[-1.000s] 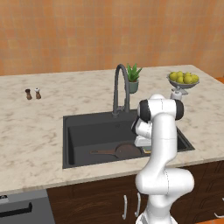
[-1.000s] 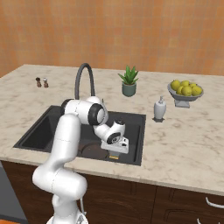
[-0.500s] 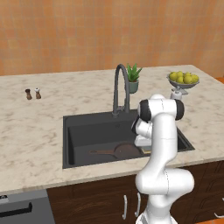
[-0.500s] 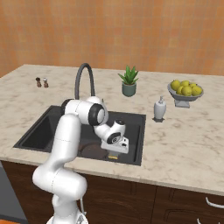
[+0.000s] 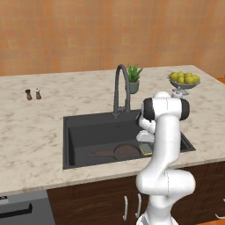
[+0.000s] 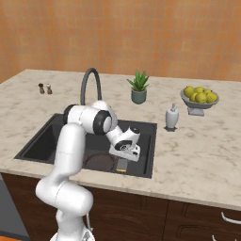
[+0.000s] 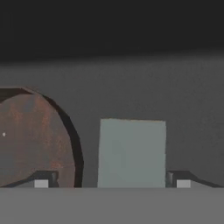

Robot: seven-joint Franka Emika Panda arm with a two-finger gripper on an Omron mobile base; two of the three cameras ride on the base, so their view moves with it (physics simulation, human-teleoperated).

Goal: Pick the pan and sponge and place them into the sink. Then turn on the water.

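Marble-look counter [image 5: 39, 132] runs wide on my left base view, with two small shakers [image 5: 33, 94] standing far left, well apart from everything I need. Moving right, the sink [image 5: 70, 145] is cut into the stone, and the faucet [image 5: 121, 88] arches over its far rim with no stream falling from the spout, so I judge the tap is the step left.

On the basin floor lies the pan [image 5: 125, 152], handle pointing left, flat and settled. It looks stiff and fairly heavy; if I had to shift it, I would pinch the thin handle close to the bowl so it does not swing.

Just right of the pan lies the sponge [image 5: 146, 149], scrubbing face up in the hand view [image 7: 132, 152], near the pan's edge, though I cannot tell if they touch. It should be light and soft, squashing under any squeeze, best taken across its short sides.

My gripper [image 7: 112, 179] hovers low over it, fingertips [image 7: 41, 180] spread wide to either side of the sponge and gripping nothing; I read that as released.

Farther right on the counter stand a potted plant [image 6: 139, 88], a soap dispenser [image 6: 172, 117] and a bowl of lemons [image 6: 200, 96], all clear of my reach to the faucet.
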